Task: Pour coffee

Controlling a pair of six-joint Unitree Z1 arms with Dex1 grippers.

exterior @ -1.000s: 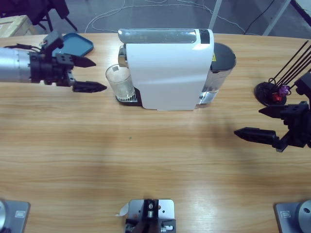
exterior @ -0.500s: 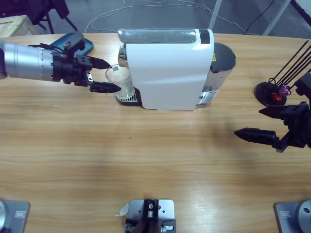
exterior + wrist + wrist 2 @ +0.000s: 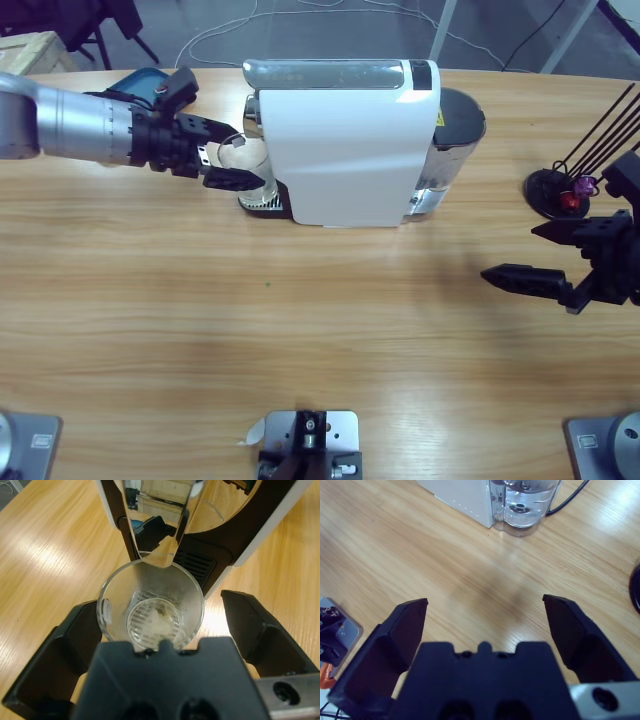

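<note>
Leftmost, the left gripper (image 3: 232, 158) straddles the empty glass (image 3: 247, 165) with jaws spread wide, not yet clamped; the glass stands on the drip tray beneath the spout of the coffee machine (image 3: 345, 140). Uneven closing could tip the glass or knock it against that spout. Well right of the machine, the right gripper (image 3: 540, 255) hovers wide open, holding nothing.

A blue tray (image 3: 150, 80) lay at the upper left of the high view, partly hidden. A pale wooden crate (image 3: 30, 50) sat in the top left corner. At the right edge stood a black wire stand (image 3: 575, 170) with a round base, something small and red (image 3: 570, 200) resting on it. Cables (image 3: 230, 25) trailed across the grey floor along the top.
</note>
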